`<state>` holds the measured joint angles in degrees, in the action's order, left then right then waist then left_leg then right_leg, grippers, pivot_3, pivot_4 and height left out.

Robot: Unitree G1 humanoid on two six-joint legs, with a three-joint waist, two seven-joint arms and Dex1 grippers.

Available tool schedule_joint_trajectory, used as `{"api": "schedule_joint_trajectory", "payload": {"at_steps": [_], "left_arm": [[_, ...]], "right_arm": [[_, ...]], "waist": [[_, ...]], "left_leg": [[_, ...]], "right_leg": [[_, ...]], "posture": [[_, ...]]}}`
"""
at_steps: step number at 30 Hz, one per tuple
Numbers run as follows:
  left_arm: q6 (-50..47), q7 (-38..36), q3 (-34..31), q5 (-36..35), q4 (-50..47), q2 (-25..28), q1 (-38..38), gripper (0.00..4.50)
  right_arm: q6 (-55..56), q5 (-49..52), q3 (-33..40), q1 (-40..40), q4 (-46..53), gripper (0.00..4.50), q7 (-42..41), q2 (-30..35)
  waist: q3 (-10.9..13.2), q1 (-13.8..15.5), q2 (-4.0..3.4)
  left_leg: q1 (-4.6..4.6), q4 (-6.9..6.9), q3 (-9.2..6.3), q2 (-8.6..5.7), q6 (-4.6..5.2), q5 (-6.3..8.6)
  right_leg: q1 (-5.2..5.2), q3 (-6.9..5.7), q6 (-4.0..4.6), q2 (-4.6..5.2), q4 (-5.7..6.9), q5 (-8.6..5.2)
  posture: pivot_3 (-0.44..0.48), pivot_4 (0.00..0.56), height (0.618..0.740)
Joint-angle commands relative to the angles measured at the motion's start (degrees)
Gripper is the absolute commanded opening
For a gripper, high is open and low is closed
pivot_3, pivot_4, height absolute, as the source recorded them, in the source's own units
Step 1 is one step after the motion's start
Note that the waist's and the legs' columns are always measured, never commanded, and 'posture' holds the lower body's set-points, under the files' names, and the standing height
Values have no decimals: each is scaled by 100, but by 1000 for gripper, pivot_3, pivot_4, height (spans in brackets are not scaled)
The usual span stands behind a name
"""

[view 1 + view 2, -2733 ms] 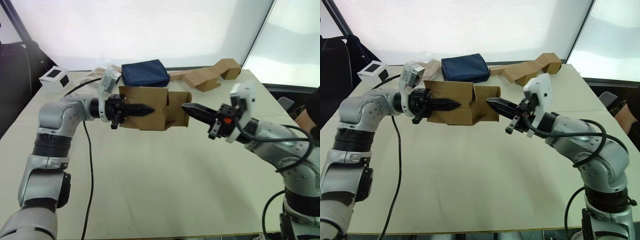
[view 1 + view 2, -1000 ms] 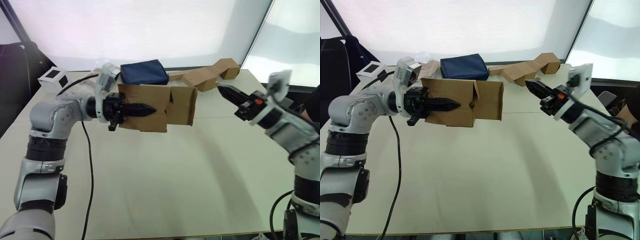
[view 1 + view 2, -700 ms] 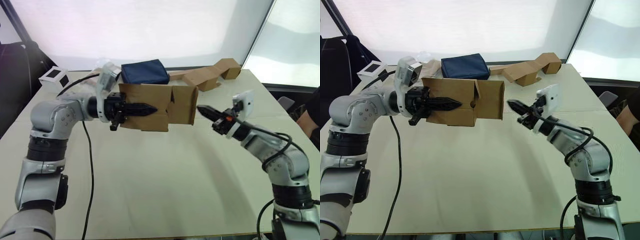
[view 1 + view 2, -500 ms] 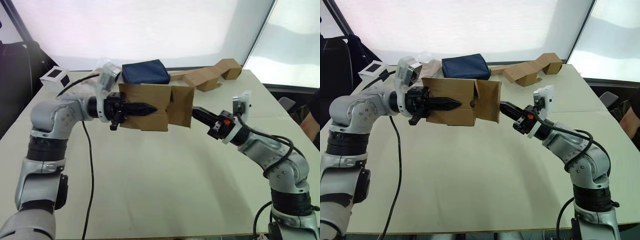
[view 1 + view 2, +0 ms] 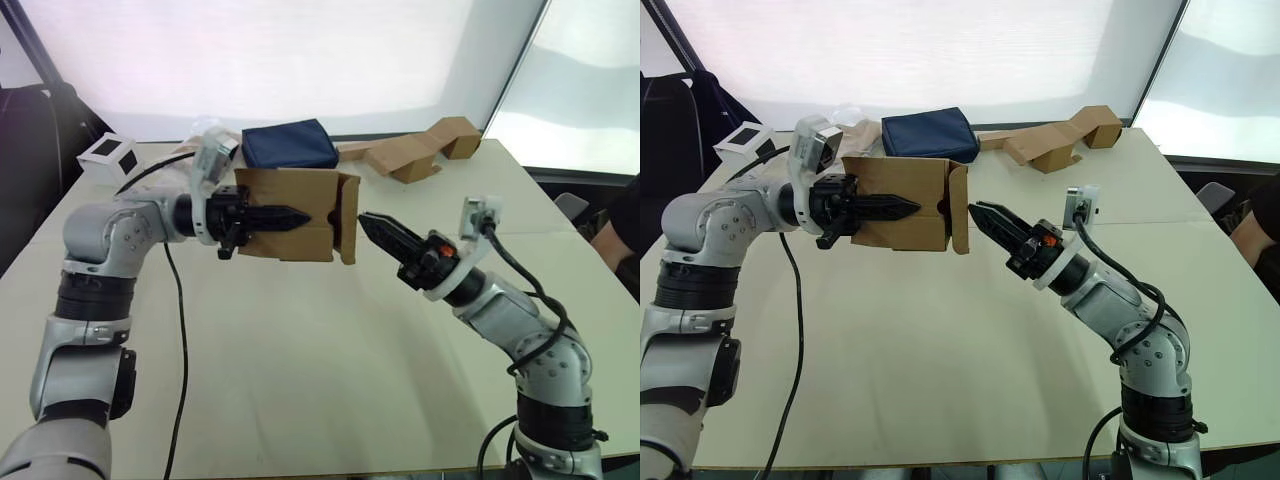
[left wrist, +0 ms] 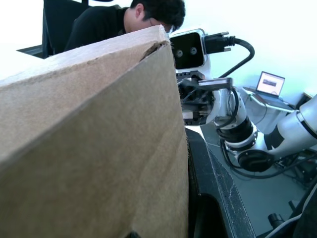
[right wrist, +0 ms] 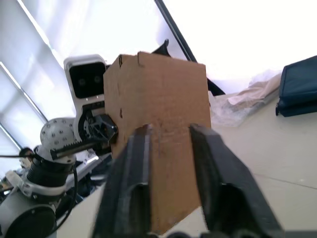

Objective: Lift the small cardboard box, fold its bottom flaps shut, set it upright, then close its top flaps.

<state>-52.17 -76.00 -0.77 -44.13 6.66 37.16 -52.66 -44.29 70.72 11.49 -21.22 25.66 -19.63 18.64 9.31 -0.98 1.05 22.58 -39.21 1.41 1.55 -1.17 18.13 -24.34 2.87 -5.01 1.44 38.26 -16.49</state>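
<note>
Starting at the far left of the table point(image 5: 300, 380), a white cube with black squares point(image 5: 108, 154) is seen near the back corner, well apart from everything else. The small cardboard box point(image 5: 290, 214) is held clear of the table surface by the left tool point(image 5: 296, 215), whose two fingers are clamped together on the box's near wall, pointing toward the robot's right. In the left wrist view, the box wall point(image 6: 94, 148) is pressed against the camera's field, with a person's head point(image 6: 153, 12) visible beyond its upper edge. On the box's right-hand end, one of the flaps point(image 5: 345, 218) is turned nearly flat across the opening, standing close to vertical. Behind the box, a dark blue zipped pouch point(image 5: 290, 145) lies on the table, and further right a strip of joined brown cardboard pieces point(image 5: 415, 152) rests near the back edge. The right tool point(image 5: 368, 221) is pointed toward the flap, just beside it; contact cannot be confirmed. In the right wrist view its fingers point(image 7: 136, 163) are seen set apart, framing the brown flap point(image 7: 163, 129) between them.
</note>
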Motion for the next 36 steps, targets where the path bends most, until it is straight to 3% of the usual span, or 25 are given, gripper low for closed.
{"api": "schedule_joint_trajectory", "payload": {"at_steps": [1, 8, 14, 19, 36], "left_arm": [[73, -31, -55, 3, -56, 23, -158, 0], [63, 15, -76, -14, -58, -9, -164, 0], [73, 13, -76, 4, -17, -6, -189, 0], [64, 14, -75, -6, -19, -14, -206, 0], [40, 53, -93, -35, -33, -21, -223, 0]], "right_arm": [[118, 507, 82, -5, 90, 3135, 166, -202], [305, 1323, 127, 92, -51, 3135, 397, -658], [343, 1403, -33, 225, 4, 3135, 487, -691], [367, 1313, -240, 314, 38, 1328, 490, -729], [664, 783, -378, 388, -276, 1328, 458, -878]], "waist": [[0, 0, 0], [0, -5, 0], [0, -6, 0], [0, -16, 0], [0, -13, 0]], "left_leg": [[0, 0, 0, 0, 0, 0], [0, 0, -1, 1, 0, 0], [0, 0, -1, 1, 0, 0], [0, 0, -1, 2, 0, 0], [0, 0, -1, 1, 0, 0]], "right_leg": [[0, 0, 0, 0, 0, 0], [0, 0, 0, 2, 0, 0], [0, 0, 0, 3, 0, 0], [0, 0, 0, 1, 0, 0], [0, 0, 0, -1, 0, 0]], "posture": [[0, 150, 740], [0, 150, 740], [0, 150, 740], [0, 150, 740], [0, 150, 740]]}}
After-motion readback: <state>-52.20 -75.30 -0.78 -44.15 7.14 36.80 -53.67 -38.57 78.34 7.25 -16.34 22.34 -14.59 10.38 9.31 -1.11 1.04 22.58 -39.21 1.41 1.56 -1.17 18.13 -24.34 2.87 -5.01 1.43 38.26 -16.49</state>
